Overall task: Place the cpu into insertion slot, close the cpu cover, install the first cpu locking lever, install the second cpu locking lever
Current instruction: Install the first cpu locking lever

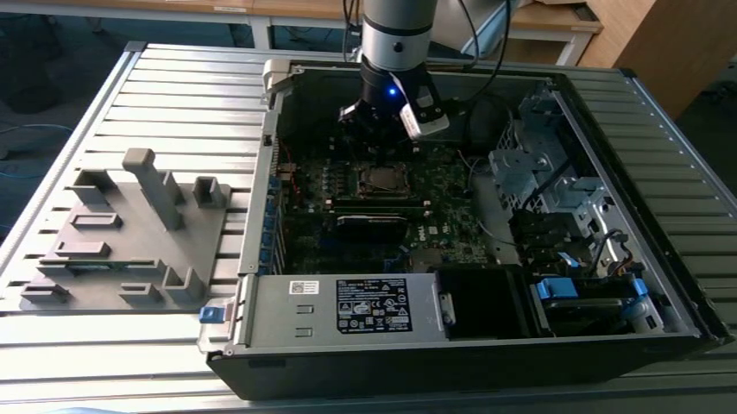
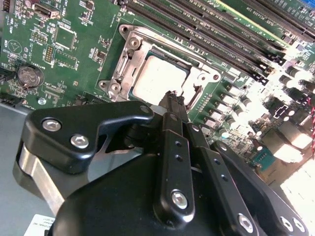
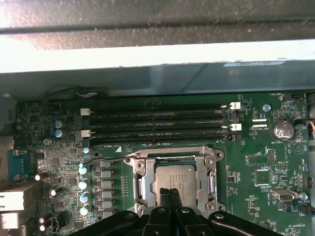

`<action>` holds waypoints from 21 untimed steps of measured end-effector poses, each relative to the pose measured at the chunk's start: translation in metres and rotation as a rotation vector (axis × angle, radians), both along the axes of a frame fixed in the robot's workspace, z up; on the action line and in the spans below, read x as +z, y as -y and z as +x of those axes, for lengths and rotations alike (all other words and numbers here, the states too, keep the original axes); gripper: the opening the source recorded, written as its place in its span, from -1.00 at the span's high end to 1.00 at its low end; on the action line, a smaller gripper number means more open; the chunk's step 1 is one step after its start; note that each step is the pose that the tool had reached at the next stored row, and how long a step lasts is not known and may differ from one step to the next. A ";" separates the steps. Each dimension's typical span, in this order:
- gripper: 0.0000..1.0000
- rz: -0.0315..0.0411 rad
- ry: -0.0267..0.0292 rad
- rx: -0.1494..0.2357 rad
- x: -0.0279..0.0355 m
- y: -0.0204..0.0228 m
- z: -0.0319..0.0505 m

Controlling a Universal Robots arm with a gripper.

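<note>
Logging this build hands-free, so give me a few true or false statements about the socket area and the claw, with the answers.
1. The cpu lies in the insertion slot, with the cpu cover down around it. True.
2. The claw is wide open, far from the cpu. False: it is shut, with its tips at the cpu's edge.
3. The computer case is closed up. False: its side is open, showing the motherboard.
4. A coin battery sits on the motherboard. True.
</note>
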State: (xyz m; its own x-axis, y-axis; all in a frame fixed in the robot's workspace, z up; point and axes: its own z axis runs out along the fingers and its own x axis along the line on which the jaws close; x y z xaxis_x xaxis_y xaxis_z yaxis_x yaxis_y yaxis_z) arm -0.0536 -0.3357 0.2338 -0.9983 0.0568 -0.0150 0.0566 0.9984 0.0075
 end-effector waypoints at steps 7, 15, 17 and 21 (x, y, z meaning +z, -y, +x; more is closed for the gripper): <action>0.79 -0.0002 -0.0001 0.000 0.0002 0.0000 0.0000; 0.79 -0.0003 -0.0001 0.000 0.0001 0.0000 -0.0081; 0.79 -0.0003 -0.0001 0.000 0.0001 0.0000 -0.0083; 0.79 -0.0002 -0.0001 0.000 0.0026 0.0001 -0.0084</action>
State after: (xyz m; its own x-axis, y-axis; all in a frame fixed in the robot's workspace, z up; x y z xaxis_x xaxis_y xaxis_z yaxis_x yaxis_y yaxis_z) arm -0.0620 -0.3358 0.2364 -0.9983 0.0567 -0.0149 0.0566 0.9984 0.0073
